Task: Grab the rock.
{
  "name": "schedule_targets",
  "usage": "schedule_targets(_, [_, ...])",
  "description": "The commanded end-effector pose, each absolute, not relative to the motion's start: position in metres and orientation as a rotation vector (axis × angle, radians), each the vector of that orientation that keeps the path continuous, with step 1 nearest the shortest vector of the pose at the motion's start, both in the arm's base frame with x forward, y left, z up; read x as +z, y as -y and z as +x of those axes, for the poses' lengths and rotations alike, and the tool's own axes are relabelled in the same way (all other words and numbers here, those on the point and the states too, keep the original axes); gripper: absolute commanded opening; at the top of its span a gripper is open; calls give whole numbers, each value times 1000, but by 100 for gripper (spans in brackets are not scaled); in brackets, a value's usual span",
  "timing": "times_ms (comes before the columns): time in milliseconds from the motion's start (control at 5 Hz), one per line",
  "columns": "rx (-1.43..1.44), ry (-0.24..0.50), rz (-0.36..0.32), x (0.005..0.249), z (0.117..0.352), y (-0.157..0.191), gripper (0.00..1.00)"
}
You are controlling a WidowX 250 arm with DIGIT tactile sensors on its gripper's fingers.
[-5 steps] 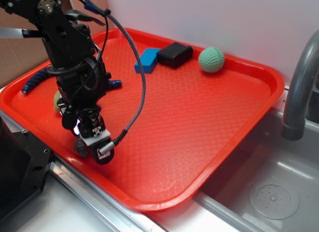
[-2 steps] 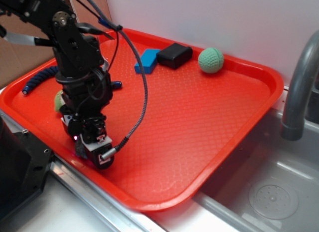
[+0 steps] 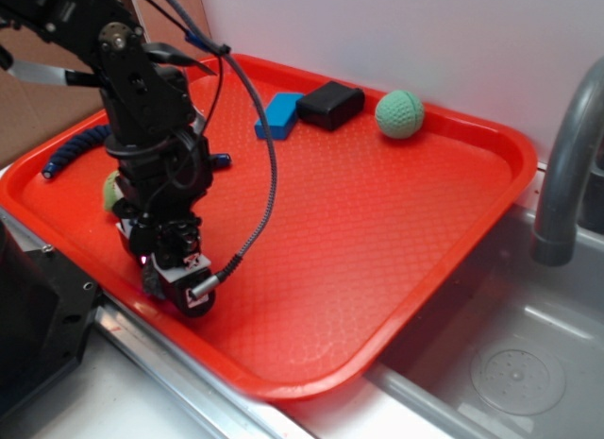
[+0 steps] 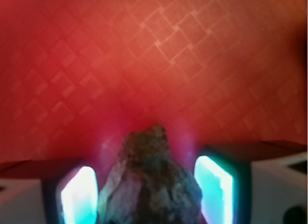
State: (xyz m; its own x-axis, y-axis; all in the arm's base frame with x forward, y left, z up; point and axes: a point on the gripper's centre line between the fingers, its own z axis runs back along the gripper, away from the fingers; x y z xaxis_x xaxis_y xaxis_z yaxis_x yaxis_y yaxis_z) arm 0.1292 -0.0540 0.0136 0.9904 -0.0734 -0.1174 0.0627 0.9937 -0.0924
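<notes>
The rock (image 4: pixel 151 180) is a lumpy brown-grey stone lying on the red tray (image 3: pixel 377 222) near its front-left rim. In the wrist view it fills most of the space between my two lit fingers, one on each side of it. My gripper (image 4: pixel 147 195) is closed on the stone, with the pads against its sides. From the exterior view the gripper (image 3: pixel 175 286) points straight down at the tray floor, and just a dark edge of the rock (image 3: pixel 148 280) peeks out to its left.
A green ball (image 3: pixel 400 113), a black block (image 3: pixel 330 104) and a blue block (image 3: pixel 278 113) lie along the tray's back. A blue ribbed piece (image 3: pixel 75 151) and a green-yellow plush (image 3: pixel 113 189) sit left of the arm. A faucet (image 3: pixel 566 156) and sink (image 3: pixel 510 363) are on the right.
The arm came down and shifted slightly right over the rock, so its fingers now reach the tray floor. In the last half second the gripper closed on the rock.
</notes>
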Motion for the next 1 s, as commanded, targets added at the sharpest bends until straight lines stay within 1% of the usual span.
schedule_targets(0, [-4,26,-38,101,178,23,0])
schedule_targets(200, [38,86,-40,153,198,13,0])
schedule_targets(400, [81,124,-69,202,207,6,0])
schedule_targets(600, [95,139,-95,214,207,2,0])
schedule_targets(800, [81,115,-82,204,198,9,0])
